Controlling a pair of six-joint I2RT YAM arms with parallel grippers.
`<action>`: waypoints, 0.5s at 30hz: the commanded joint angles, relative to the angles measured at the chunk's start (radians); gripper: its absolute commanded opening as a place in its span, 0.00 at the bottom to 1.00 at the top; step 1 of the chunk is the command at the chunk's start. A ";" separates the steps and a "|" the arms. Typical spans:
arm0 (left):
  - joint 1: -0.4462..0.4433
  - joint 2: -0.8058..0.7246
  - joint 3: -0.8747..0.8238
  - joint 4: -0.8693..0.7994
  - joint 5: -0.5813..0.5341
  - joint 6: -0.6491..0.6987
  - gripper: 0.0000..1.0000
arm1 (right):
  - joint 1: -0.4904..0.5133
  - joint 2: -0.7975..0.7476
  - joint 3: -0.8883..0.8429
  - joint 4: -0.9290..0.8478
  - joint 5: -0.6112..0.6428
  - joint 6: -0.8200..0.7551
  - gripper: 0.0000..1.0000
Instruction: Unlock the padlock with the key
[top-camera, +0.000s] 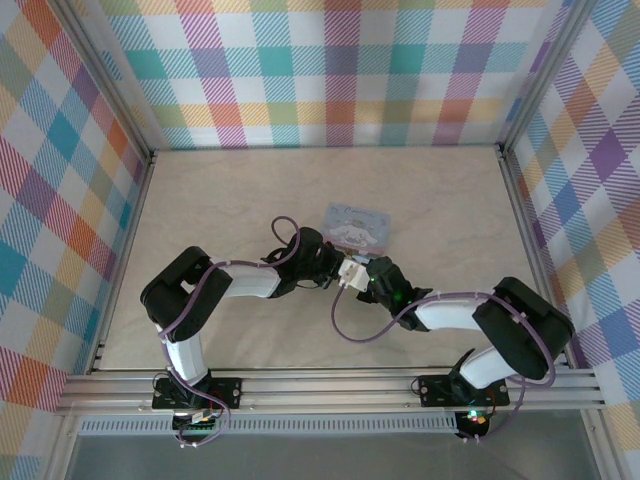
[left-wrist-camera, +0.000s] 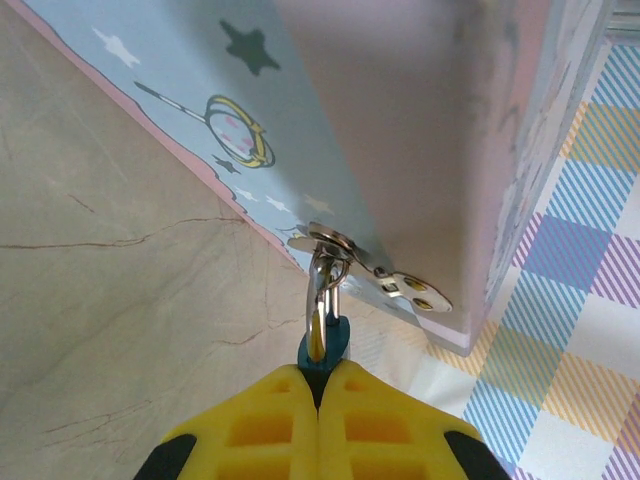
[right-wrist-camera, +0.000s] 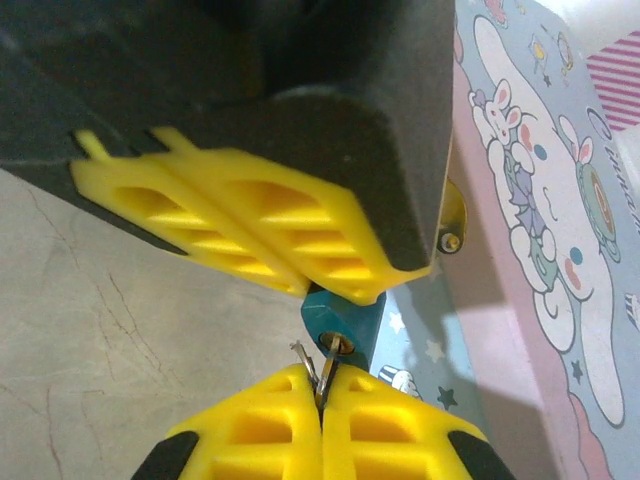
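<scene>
Yellow fingers (left-wrist-camera: 265, 425) of left gripper (left-wrist-camera: 320, 376) sit closest in the left wrist view, pressed tight on padlock (left-wrist-camera: 334, 342) — just a sliver of teal body shows above the tips. Shackle (left-wrist-camera: 322, 285) runs up from it through hasp (left-wrist-camera: 372, 272) at the lower edge of tin (left-wrist-camera: 420, 120), with table (left-wrist-camera: 100, 250) off to the left. From above, left gripper (top-camera: 328, 268) and right gripper (top-camera: 358, 278) meet tip to tip mid-table (top-camera: 200, 200), just in front of tin (top-camera: 360, 225). The padlock sits between them, too small to pick out there. In the right wrist view, left gripper (right-wrist-camera: 335, 288) comes in from top left, clamped on the upper part of padlock (right-wrist-camera: 345, 318). Below it, right gripper (right-wrist-camera: 320, 385) is closed, pinching key (right-wrist-camera: 324, 368) between its tips. The key tip meets the keyhole on the padlock's near face — can't tell if it is seated inside. A thin wire ring (right-wrist-camera: 303, 352) is just left of the key. Tin (right-wrist-camera: 540, 200) stands at right, cartoon rabbit print facing the camera, touching nothing but the lock hardware as far as visible.
</scene>
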 joint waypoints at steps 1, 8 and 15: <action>-0.011 0.006 0.015 0.017 0.031 -0.005 0.04 | 0.004 -0.054 0.074 -0.047 -0.022 0.098 0.04; -0.011 0.004 0.010 0.026 0.027 -0.009 0.04 | 0.004 -0.064 0.173 -0.206 -0.083 0.265 0.03; -0.011 0.005 0.005 0.026 0.021 -0.007 0.06 | 0.001 -0.049 0.120 -0.136 -0.112 0.511 0.02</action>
